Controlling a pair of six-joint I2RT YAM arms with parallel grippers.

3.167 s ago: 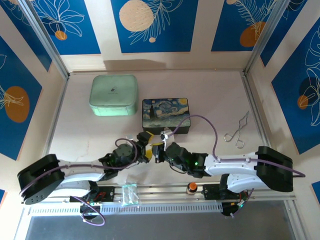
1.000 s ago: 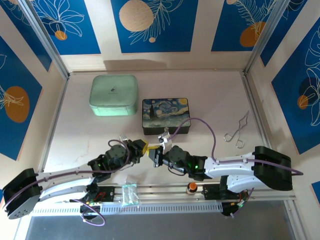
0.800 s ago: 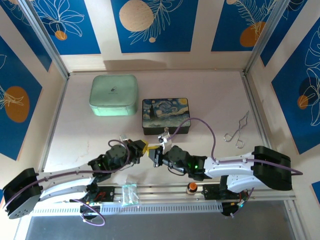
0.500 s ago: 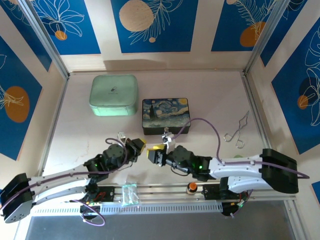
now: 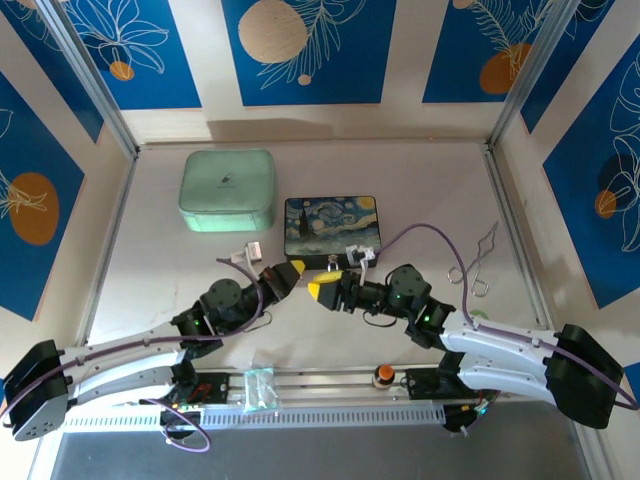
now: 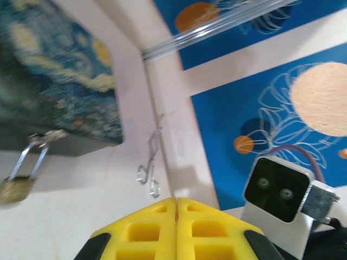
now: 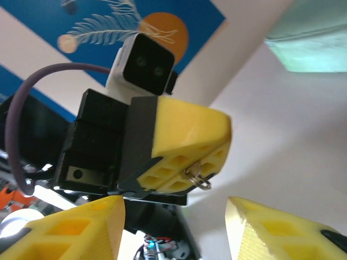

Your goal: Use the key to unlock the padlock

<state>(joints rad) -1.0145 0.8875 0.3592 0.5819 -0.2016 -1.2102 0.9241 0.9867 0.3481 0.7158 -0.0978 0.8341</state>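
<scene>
Parting from their tip-to-tip meeting of a second ago, your two grippers now stand just apart in front of the painted box (image 5: 331,228). The right gripper (image 7: 174,216) has let go: its yellow fingers are half open with nothing between them. The left gripper (image 6: 176,208) is pressed tight together, and in the right wrist view a small silvery loop of metal pokes out from between its fingers, which you can take to be the key (image 7: 199,179). But the handover isn't done: the key rides with your left arm only for the moment, and the right gripper is closing to take it back.

The padlock (image 6: 12,188) hangs by its silver shackle from the hasp on the box's front face, apparently not yet opened. From the left wrist it sits off to the left and away from the fingertips, but first the right gripper has to close on the key and the left let go.

Your left arm stretches high and diagonally from the near-left corner toward the box. Your right arm reaches high from the near right, elbow bent, with its fingers pointing left at the other gripper. The wire tool (image 5: 474,262) lies well to the right, untouched.
</scene>
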